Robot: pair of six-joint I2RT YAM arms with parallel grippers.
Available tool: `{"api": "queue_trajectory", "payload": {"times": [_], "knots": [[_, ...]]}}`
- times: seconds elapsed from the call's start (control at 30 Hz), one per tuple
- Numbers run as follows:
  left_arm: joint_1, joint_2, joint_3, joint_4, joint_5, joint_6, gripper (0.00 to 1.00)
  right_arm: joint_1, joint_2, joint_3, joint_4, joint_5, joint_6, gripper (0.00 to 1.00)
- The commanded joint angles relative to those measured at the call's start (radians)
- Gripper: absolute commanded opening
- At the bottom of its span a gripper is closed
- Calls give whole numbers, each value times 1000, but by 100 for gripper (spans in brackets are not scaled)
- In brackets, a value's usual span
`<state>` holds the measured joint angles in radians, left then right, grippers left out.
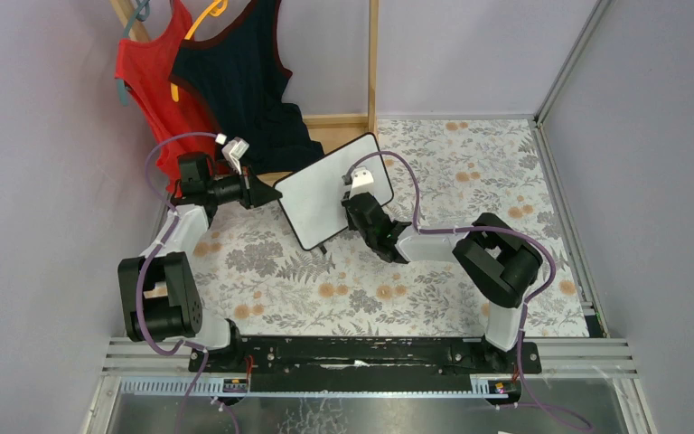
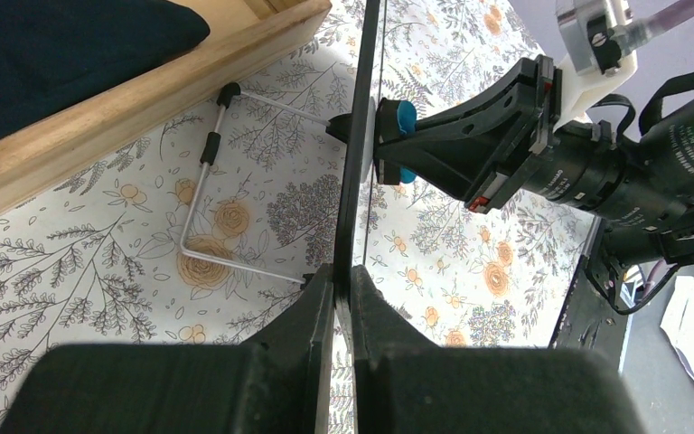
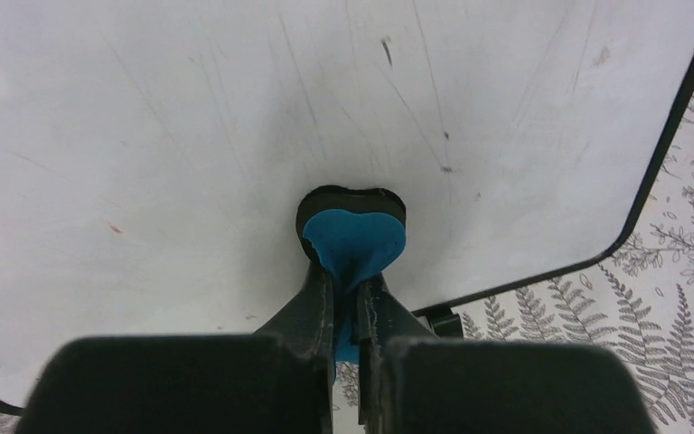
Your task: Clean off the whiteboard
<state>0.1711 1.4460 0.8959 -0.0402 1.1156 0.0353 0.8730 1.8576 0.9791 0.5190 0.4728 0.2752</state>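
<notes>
A small black-framed whiteboard (image 1: 325,192) stands tilted at the table's middle. My left gripper (image 1: 260,192) is shut on its left edge; in the left wrist view the board (image 2: 354,163) shows edge-on between the closed jaws (image 2: 343,280). My right gripper (image 1: 354,206) is shut on a blue eraser (image 3: 354,240) and presses its black pad against the board's white face (image 3: 190,136). The eraser also shows in the left wrist view (image 2: 404,117). Faint marks (image 3: 387,50) and a red speck (image 3: 115,228) remain on the face.
A wire stand (image 2: 201,203) props the board from behind. A wooden rack base (image 1: 339,122) with a red top (image 1: 158,81) and a dark top (image 1: 253,81) hanging stands at the back left. The floral cloth (image 1: 470,172) covers the table.
</notes>
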Motion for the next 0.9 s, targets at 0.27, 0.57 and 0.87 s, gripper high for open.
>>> {"api": "queue_trajectory", "payload": {"times": [0.27,0.57,0.87], "knots": [[-1,-21,12,-9,-5,45,0,116,69,258,0,-59,33,0],[0,-16,13,-9,-3,46,0,177,102,356,15,-108,69,0],[0,-17,12,-9,-4,47,0,193,132,407,25,-156,61,0]]}}
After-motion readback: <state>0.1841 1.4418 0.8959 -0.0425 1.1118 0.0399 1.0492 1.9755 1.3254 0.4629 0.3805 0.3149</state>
